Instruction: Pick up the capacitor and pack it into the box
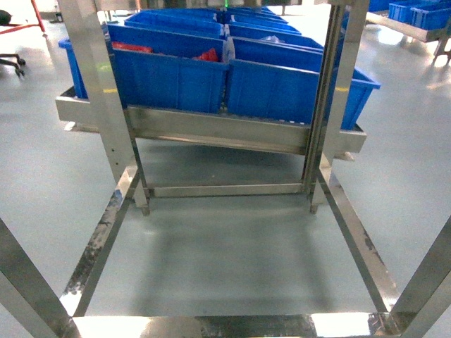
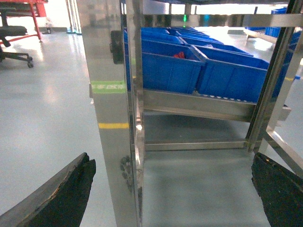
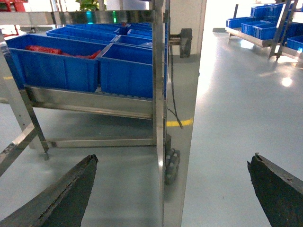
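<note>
Neither the capacitor nor the box shows in any view, so which way they lie from either arm cannot be told. Ahead, blue bins [image 1: 282, 84] sit on the steel rack [image 1: 211, 130]; red items [image 1: 208, 55] lie in one, possibly unrelated. The left gripper [image 2: 170, 189] and the right gripper [image 3: 173, 189] both hang spread wide, holding nothing, short of the rack's front edge.

The left gripper [image 2: 173, 196] hangs wide apart, its dark fingers [image 2: 61, 196] at seven and five o'clock. A steel post [image 2: 111, 94] rises between them. Blue bins [image 2: 203, 71] sit on a shelf at one o'clock.
</note>
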Robot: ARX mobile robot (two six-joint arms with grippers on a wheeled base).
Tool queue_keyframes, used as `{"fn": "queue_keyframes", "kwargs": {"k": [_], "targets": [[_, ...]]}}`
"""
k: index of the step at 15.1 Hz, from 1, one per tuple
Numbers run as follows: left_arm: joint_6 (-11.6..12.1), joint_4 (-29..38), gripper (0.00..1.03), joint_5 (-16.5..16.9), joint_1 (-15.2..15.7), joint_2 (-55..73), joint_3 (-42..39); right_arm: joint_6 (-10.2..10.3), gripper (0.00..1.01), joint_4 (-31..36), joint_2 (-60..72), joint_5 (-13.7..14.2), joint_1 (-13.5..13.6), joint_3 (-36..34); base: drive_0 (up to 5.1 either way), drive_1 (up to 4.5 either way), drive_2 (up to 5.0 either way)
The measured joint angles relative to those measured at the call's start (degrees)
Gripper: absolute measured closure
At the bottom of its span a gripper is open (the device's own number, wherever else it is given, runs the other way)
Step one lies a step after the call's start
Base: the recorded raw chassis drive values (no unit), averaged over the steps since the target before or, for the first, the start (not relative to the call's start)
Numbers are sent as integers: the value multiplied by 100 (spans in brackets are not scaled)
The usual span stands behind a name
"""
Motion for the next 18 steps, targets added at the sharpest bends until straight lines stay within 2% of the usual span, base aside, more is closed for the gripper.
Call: {"fn": "queue_keyframes", "kwargs": {"k": [18], "targets": [[-4, 15, 5, 2, 0, 0, 0, -2, 3, 2, 0, 0, 0, 0, 0, 0, 0]]}}
